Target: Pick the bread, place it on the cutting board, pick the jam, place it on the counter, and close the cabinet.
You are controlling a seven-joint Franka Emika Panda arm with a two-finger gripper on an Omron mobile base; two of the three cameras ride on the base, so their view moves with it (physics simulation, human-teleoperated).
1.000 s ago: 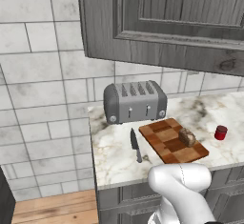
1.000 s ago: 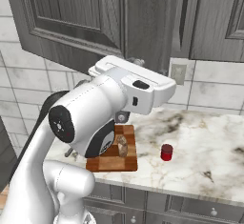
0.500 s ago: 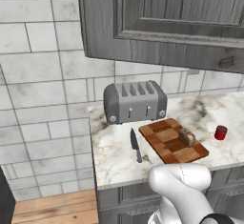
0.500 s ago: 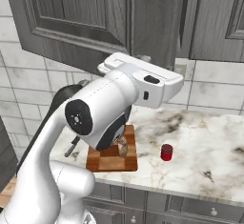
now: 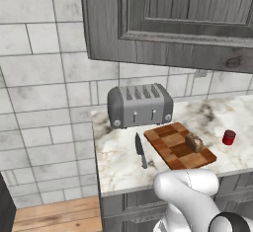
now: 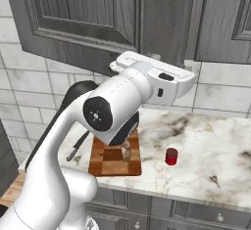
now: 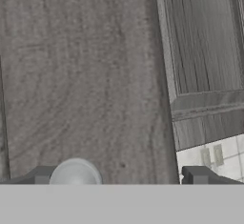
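Closing the cabinet (image 7: 95, 75) was our step: bread (image 5: 193, 141) sat on the cutting board (image 5: 179, 145), jam (image 5: 228, 137) on the counter (image 5: 118, 162) at its 3 o'clock. Gripper (image 7: 119, 176) was spread wide against the door, knob (image 7: 75, 172) at 7 o'clock; we'd push flat and steady.

I can read no text, label, brand, number or sign in any of my views. The toaster (image 5: 140, 105), the red jam jar (image 5: 229, 137) and the cabinet (image 7: 95, 75) door carry no lettering I can make out.
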